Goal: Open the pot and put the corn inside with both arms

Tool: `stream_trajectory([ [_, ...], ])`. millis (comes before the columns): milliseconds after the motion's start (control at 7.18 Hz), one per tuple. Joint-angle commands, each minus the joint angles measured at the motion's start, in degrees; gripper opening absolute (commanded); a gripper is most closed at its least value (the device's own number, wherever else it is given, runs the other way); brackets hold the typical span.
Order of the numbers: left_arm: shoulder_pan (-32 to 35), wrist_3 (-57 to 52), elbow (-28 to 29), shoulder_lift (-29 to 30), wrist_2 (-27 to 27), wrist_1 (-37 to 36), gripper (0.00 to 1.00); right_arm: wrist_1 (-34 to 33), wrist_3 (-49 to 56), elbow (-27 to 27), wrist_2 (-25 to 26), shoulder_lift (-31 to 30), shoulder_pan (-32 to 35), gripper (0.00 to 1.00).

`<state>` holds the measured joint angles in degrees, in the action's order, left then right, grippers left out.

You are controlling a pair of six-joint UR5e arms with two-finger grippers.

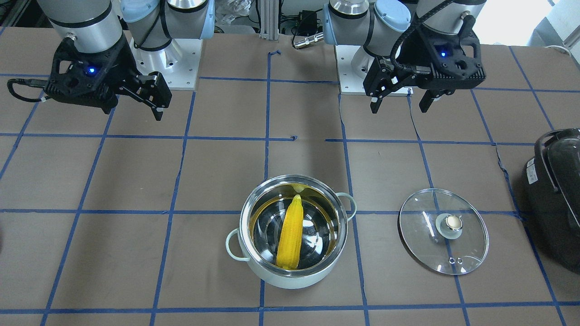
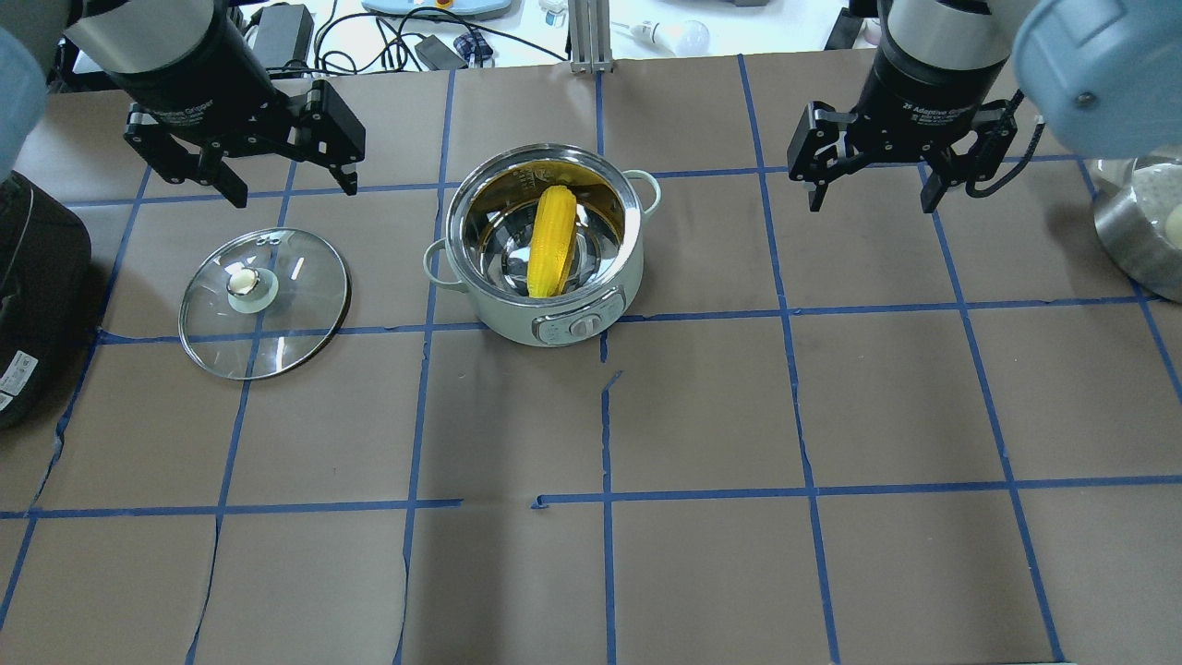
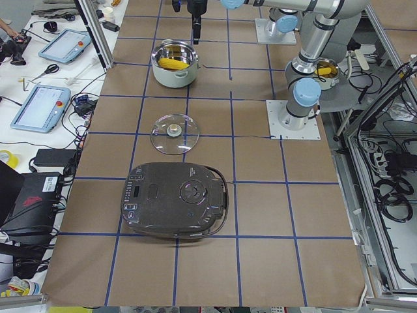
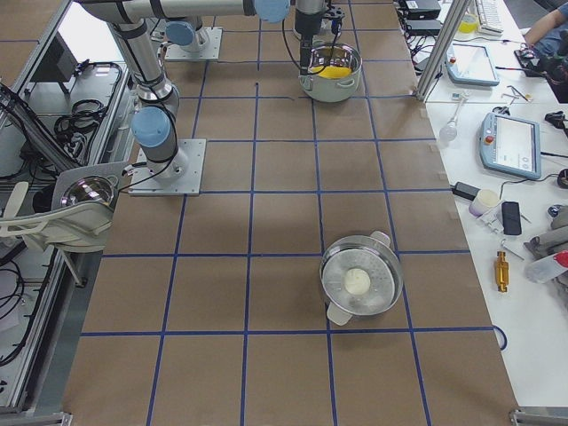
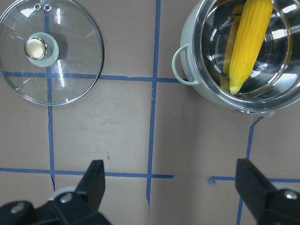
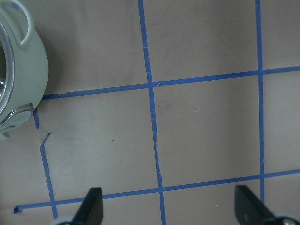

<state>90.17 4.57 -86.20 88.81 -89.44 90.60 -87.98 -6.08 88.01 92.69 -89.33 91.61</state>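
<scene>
At the far middle of the table (image 2: 702, 416), the pot (image 2: 503, 314) stands open with the corn (image 2: 551, 240) lying inside its steel bowl. Its glass lid (image 2: 264, 303) rests flat, knob up, on the table to the pot's left, apart from it. Above the table on the near side of the lid hovers the left gripper (image 2: 294, 189), its fingers spread wide and empty, and the right gripper (image 2: 873, 203) hangs well off to the pot's right, likewise spread and holding nothing.
</scene>
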Motion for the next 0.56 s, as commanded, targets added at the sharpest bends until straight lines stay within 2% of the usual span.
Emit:
stream_trajectory([
  [0, 0.00, -0.43, -0.98, -0.04, -0.12, -2.34, 0.98, 0.35, 5.98, 0.06, 0.03, -0.40, -1.52, 1.00],
  [418, 0.00, -0.96, -1.51, -0.21, -0.03, -3.06, 0.98, 1.58, 5.73, 0.06, -0.06, -1.02, -1.44, 1.00],
])
